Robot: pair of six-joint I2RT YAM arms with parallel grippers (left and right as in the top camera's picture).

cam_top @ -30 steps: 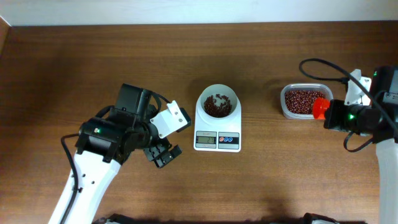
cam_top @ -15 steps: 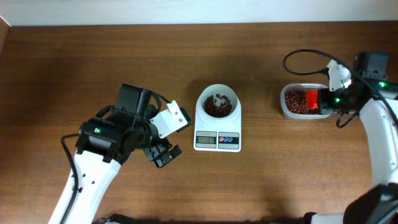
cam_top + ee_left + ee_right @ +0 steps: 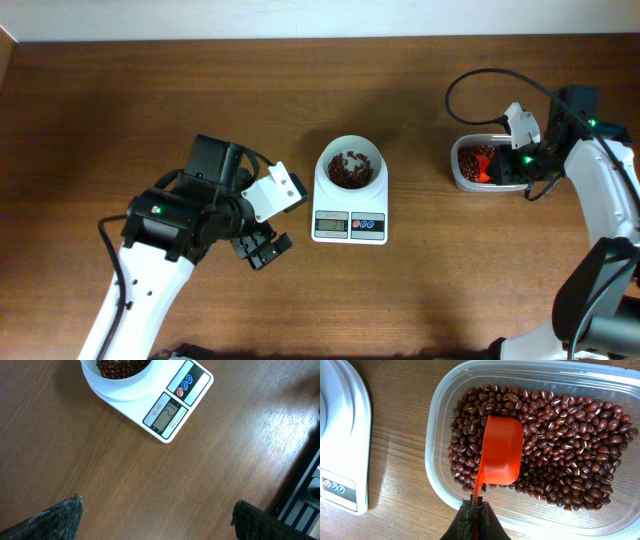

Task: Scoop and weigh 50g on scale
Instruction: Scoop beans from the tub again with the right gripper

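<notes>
The right hand (image 3: 474, 516), clamped on the red scoop (image 3: 500, 450) in the tub (image 3: 436, 445) near the right edge of the table (image 3: 450, 290), should dig shallow into the beans (image 3: 570, 450) and lift level.

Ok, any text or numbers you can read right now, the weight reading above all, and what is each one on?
display of the scale: digits show, but too blurred to read.
small print beside the display: too small to read.
round buttons: white marks, unreadable.
red scoop and clear tub: no text visible.
</notes>
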